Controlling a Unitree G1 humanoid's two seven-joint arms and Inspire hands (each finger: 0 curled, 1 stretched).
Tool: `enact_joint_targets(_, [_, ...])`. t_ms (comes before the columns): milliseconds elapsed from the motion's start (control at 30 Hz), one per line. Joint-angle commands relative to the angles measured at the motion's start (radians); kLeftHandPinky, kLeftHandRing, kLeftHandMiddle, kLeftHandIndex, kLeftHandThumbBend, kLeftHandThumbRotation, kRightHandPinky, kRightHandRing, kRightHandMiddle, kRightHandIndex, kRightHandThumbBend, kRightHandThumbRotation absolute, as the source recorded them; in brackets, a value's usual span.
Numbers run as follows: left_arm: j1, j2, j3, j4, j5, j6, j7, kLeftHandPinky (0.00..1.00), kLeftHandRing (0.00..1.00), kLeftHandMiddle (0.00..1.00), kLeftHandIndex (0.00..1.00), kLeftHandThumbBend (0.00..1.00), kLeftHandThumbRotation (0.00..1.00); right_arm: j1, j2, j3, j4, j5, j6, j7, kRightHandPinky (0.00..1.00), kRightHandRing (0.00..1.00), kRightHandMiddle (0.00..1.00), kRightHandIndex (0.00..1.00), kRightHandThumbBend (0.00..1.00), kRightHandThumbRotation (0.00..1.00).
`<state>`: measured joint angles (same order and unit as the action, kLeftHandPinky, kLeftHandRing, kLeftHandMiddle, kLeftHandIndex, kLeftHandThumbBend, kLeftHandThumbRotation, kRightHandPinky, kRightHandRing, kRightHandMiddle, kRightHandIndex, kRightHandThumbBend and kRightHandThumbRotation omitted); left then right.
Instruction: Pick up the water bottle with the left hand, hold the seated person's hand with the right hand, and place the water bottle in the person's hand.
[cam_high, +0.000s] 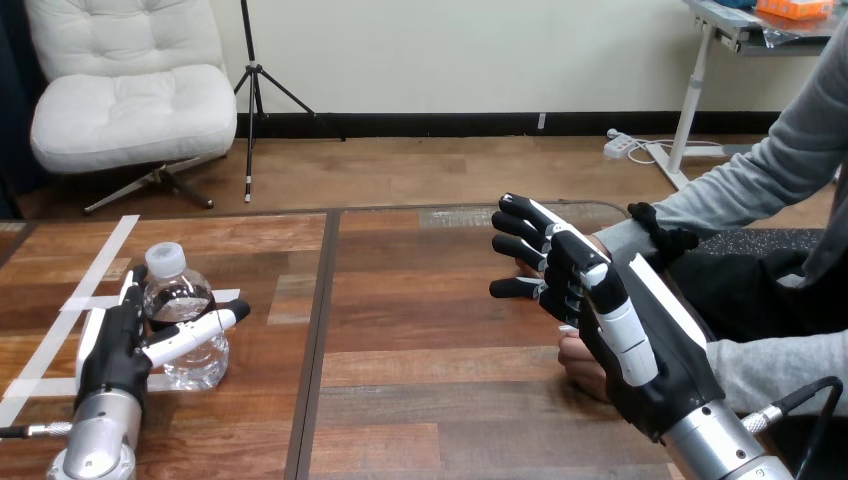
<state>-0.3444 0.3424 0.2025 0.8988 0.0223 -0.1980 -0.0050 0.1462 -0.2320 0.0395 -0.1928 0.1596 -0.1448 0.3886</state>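
A clear water bottle (187, 322) with a white cap stands upright on the wooden table (430, 300) at the left. My left hand (110, 345) is against it, with the fingers up its left side and the straight thumb lying across its front; the hand is open. At the right, my right hand (620, 330) is raised with its fingers stretched out leftward, open. The person's hand (583, 362) shows just beneath its palm, close under it; I cannot tell whether they touch. A second grey sleeve (700, 200) reaches in behind my right hand, and its hand is hidden.
White tape strips (95, 265) mark the table around the bottle. A dark seam (322, 330) runs down the table between its two boards. The person sits at the right edge, with a dark lap (750, 280) beside the table.
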Motion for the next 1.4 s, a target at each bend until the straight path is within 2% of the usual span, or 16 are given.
enact_joint_targets(0, [-0.092,0.028,-0.015,0.007,0.015,-0.036,0.008,1.00,1.00,1.00,1.00,0.91,0.23,-0.025,0.007,-0.007,-0.057,0.021,-0.019,0.002,0.77,0.92,0.93,0.93,0.97,1.00])
enact_joint_targets(500, [-0.103,0.022,-0.009,0.034,0.022,-0.048,0.023,0.96,0.99,1.00,1.00,0.92,0.16,-0.025,0.011,-0.006,-0.063,0.022,-0.019,-0.001,0.76,0.92,0.93,0.93,0.99,1.00])
enact_joint_targets(633, [-0.105,0.021,-0.012,0.041,0.030,-0.060,0.043,0.94,0.98,0.99,0.99,0.93,0.13,-0.026,0.011,-0.005,-0.062,0.020,-0.023,-0.001,0.76,0.92,0.93,0.93,1.00,1.00])
enact_joint_targets(933, [-0.105,0.011,-0.007,0.046,0.029,-0.071,0.081,0.88,0.93,0.94,0.93,0.93,0.02,-0.026,0.012,-0.005,-0.067,0.023,-0.021,0.000,0.76,0.92,0.93,0.93,1.00,1.00])
enact_joint_targets(1367, [-0.106,0.006,-0.013,0.052,0.033,-0.063,0.120,0.81,0.87,0.88,0.86,0.91,0.00,-0.028,0.013,-0.006,-0.066,0.027,-0.026,0.001,0.75,0.91,0.93,0.93,1.00,1.00])
